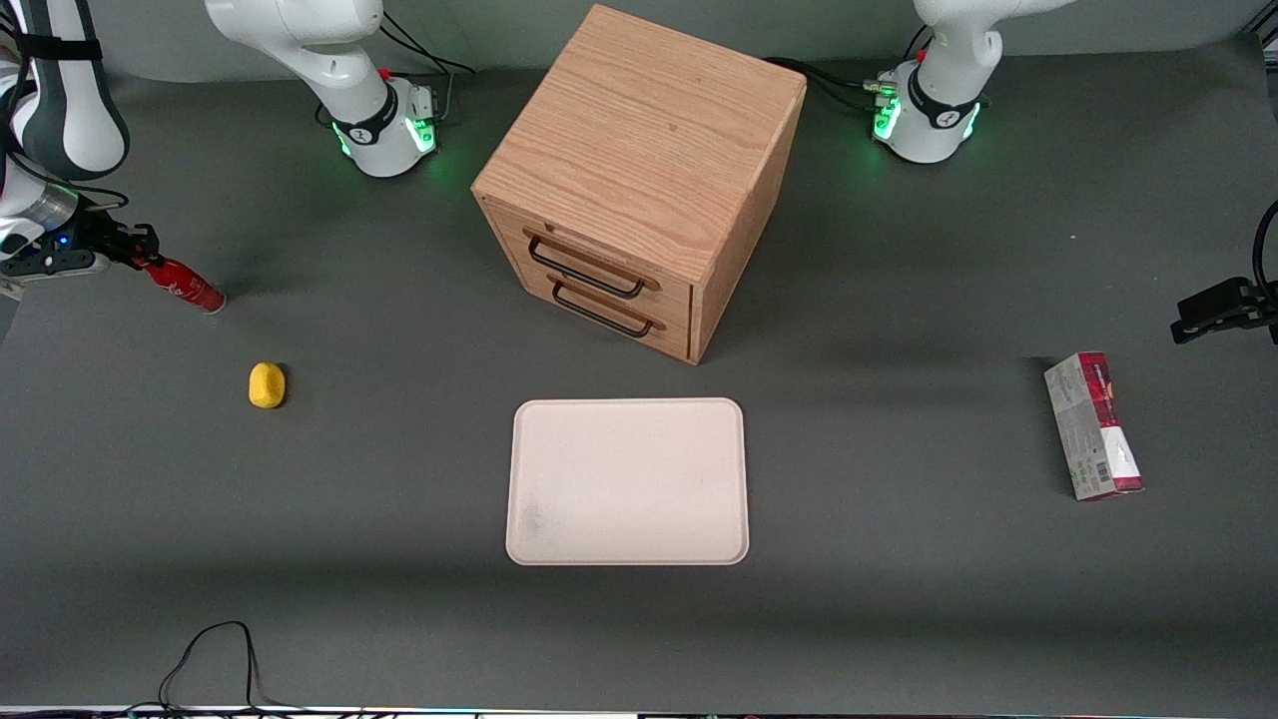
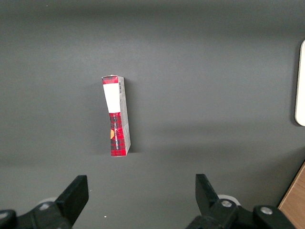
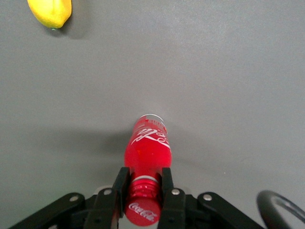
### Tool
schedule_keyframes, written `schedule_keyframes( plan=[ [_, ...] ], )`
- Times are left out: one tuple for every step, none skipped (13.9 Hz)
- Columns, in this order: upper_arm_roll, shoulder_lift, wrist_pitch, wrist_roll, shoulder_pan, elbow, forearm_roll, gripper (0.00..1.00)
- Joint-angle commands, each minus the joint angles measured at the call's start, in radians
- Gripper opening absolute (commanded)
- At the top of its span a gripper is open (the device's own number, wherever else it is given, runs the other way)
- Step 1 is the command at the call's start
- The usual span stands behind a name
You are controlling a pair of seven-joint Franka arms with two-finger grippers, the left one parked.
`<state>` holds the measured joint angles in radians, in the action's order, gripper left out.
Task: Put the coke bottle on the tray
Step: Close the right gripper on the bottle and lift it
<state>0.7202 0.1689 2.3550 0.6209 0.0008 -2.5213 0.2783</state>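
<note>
Nearest us, low at centre frame, sits the tray [image 1: 627, 481] on the table [image 1: 899, 599]. At far left we see the claw [image 1: 146, 260] clamped on the coke bottle [image 1: 187, 285] neck, bottle tilted, above a lemon [image 1: 267, 385].

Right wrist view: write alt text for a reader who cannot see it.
The gripper is shut on the neck of the coke bottle, just below its red cap, with the bottle's body pointing away from the camera over the grey table. A yellow lemon-like object lies farther off on the table.
</note>
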Motion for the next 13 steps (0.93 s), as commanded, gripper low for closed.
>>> schedule_keyframes(
  plan=[
    [0.010,-0.005,-0.019,-0.013,0.013,0.012,0.001,0.00],
    [0.004,0.001,-0.020,-0.019,0.015,0.019,0.001,0.00],
    [-0.002,0.009,-0.043,-0.023,0.015,0.031,0.001,0.00],
    [-0.005,0.017,-0.095,-0.026,0.016,0.064,-0.001,0.00],
    [-0.005,0.030,-0.150,-0.029,0.046,0.106,-0.008,0.00],
    [-0.005,0.046,-0.210,-0.029,0.079,0.155,-0.034,0.00],
    [-0.007,0.052,-0.285,-0.029,0.087,0.212,-0.044,0.00],
    [-0.010,0.052,-0.354,-0.029,0.096,0.278,-0.047,0.00],
    [-0.012,0.052,-0.415,-0.029,0.128,0.342,-0.047,0.00],
    [-0.012,0.052,-0.481,-0.029,0.154,0.417,-0.048,0.00],
    [-0.013,0.052,-0.546,-0.029,0.172,0.490,-0.051,0.00],
    [-0.013,0.052,-0.616,-0.029,0.200,0.568,-0.053,0.00],
    [-0.013,0.052,-0.678,-0.029,0.221,0.634,-0.053,0.00]
  ],
)
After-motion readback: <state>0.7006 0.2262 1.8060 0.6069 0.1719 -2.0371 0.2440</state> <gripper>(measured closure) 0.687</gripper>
